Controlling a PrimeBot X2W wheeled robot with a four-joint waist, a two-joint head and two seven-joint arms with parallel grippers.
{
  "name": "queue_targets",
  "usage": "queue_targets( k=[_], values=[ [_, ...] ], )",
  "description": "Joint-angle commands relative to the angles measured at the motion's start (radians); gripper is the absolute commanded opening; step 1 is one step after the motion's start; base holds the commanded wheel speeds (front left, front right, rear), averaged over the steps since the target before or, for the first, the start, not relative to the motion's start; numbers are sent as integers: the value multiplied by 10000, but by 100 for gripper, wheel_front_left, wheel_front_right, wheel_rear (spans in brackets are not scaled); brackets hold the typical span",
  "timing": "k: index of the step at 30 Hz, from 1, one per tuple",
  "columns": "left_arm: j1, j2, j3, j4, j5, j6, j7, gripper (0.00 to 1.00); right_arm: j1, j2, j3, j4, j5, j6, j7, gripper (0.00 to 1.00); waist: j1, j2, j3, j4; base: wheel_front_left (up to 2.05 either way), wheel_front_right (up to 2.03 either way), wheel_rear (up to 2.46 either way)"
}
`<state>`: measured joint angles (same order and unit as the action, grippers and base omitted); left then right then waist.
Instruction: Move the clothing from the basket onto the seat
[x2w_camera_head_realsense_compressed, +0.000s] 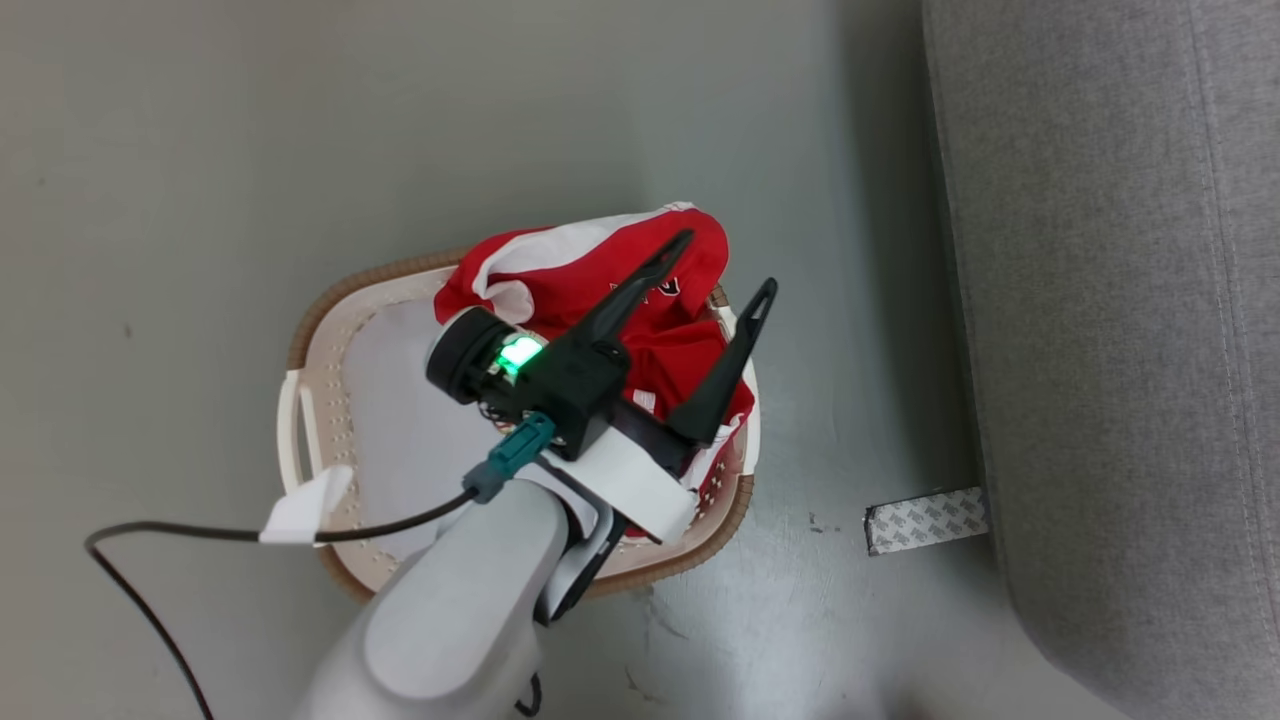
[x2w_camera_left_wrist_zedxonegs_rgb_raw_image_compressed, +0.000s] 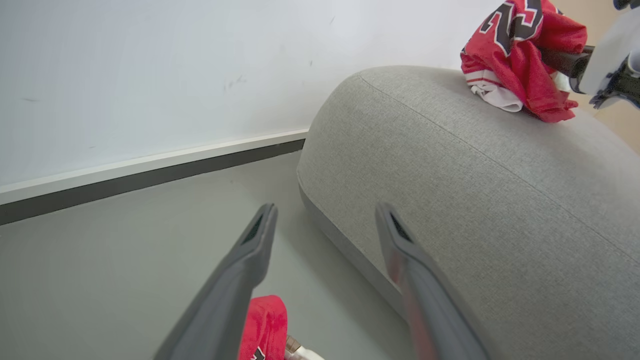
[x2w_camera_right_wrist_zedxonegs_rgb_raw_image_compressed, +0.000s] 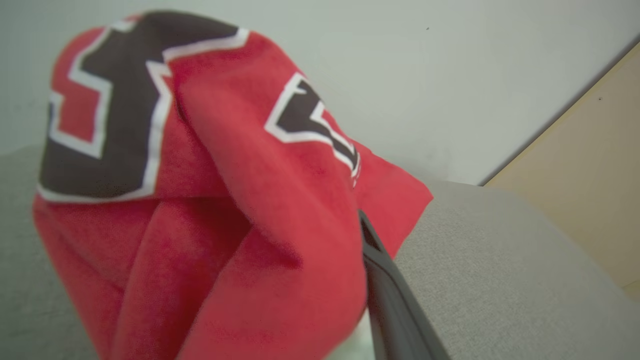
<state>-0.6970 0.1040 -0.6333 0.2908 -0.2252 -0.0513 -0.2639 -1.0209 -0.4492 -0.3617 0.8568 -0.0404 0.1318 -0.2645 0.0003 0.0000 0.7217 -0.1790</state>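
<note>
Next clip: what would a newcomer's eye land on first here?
First, the red clothing heaped in the sofa-side end of the basket, with the open left gripper poised just above it. Then a second red bundle with black-and-white numbers, crumpled on top of the grey sofa, with the right gripper against it.

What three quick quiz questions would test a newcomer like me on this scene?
1. True or false: the left gripper hangs open above the white plastic oval laundry basket.
2. Where does the crumpled red jersey with black numbers rest? A) floor B) grey fabric sofa C) shelf
3. Fill in: more red shiny clothing lies in the ____.
Key: 1 true; 2 B; 3 basket.
</note>
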Motion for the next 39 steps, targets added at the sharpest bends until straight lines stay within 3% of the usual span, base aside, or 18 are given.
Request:
queue_targets(
  k=[1, 9, 18, 29, 39],
  values=[
    [71, 23, 50, -8, 92, 35, -8, 100, 293, 64, -88, -70, -124, -20, 0, 100, -3, 0, -43, -24, 0, 0, 0],
    [709, 329, 722, -118, -39, 175, -8, 100, 2179, 1556, 260, -1842, -162, -21, 1, 100, -3, 0, -1017, -558, 0, 0, 0],
    [2200, 451, 1660, -329, -231, 296, -9, 100, 4747, 2803, 1178, -4200, 142, -21, 3, 100, -3, 0, -2994, -786, 0, 0, 0],
    [4505, 18, 3277, -252, -287, 298, -9, 100, 7426, 3729, 2106, -5378, 462, -21, 3, 100, -3, 0, -5524, 54, 0, 0, 0],
    [6287, -333, 4992, -442, 27, 134, -9, 100, 9080, 3971, 3160, -5596, 315, -21, 3, 100, -3, 0, -6860, 834, 0, 0, 0]
  ],
)
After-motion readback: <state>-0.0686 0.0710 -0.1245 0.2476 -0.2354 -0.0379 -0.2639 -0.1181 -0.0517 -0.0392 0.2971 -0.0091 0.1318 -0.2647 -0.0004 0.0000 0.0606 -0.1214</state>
